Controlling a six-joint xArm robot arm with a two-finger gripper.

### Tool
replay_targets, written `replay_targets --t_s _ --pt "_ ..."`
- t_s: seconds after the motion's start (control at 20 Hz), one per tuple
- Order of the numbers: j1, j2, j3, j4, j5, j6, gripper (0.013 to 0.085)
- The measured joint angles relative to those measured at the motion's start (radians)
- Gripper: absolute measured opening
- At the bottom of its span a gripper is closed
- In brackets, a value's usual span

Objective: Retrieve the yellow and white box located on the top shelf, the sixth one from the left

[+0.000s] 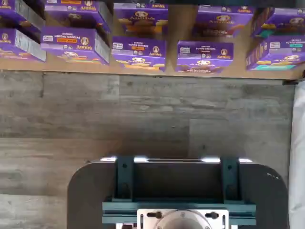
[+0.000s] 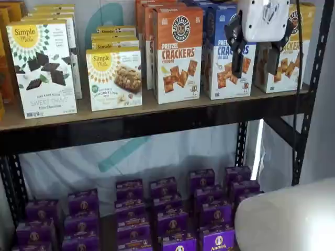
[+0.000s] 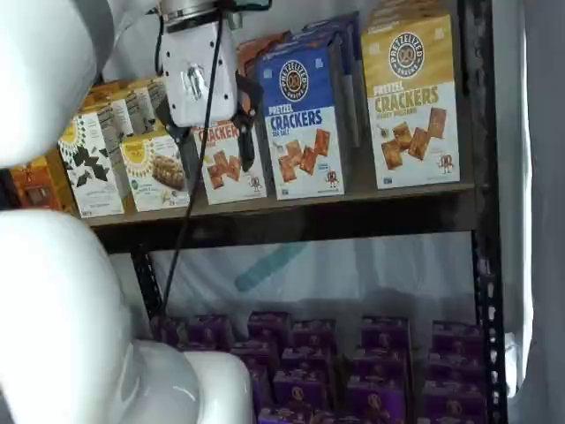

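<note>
The white-bodied gripper with two black fingers [image 2: 256, 56] hung in front of the brown wooden top shelf [image 2: 157, 112], its fingers spread with a plain gap between them and nothing held. In both shelf views it was clear of the boxes, its fingertips level with their lower halves. In a shelf view it hung before the gap between the blue-topped cracker box [image 2: 226, 52] and the tall yellow and white box of pretzel crackers [image 3: 412, 102]. That box stood upright at the right end of the board, near its front edge, just beside the black metal upright [image 3: 481, 177]. The blue-topped box stood next to it on the left, then the orange-topped cracker box [image 2: 178, 55]. Further toward the left end stood smaller white boxes with yellow sunburst marks [image 2: 114, 78]. On the lower level lay rows of purple boxes [image 2: 172, 219]. The wrist view showed those purple boxes, grey wood-look flooring [image 1: 143, 119] and a dark mount with teal brackets [image 1: 178, 191].
</note>
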Motion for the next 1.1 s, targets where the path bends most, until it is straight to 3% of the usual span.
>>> replay_targets --t_s 0.25,0.45,0.65,0.85,1.1 --pt "-0.035 -0.003 0.000 0.037 -0.001 -0.019 0.0850" --pt "-0.026 -0.005 0.000 0.013 -0.012 -0.021 0.0850" --pt "-0.047 -0.006 0.003 -0.014 -0.041 -0.053 0.0850" --pt "-0.094 0.002 0.008 -0.043 -0.081 -0.109 0.0850" --pt "-0.206 0.019 0.014 -0.047 -0.161 -0.217 0.0850"
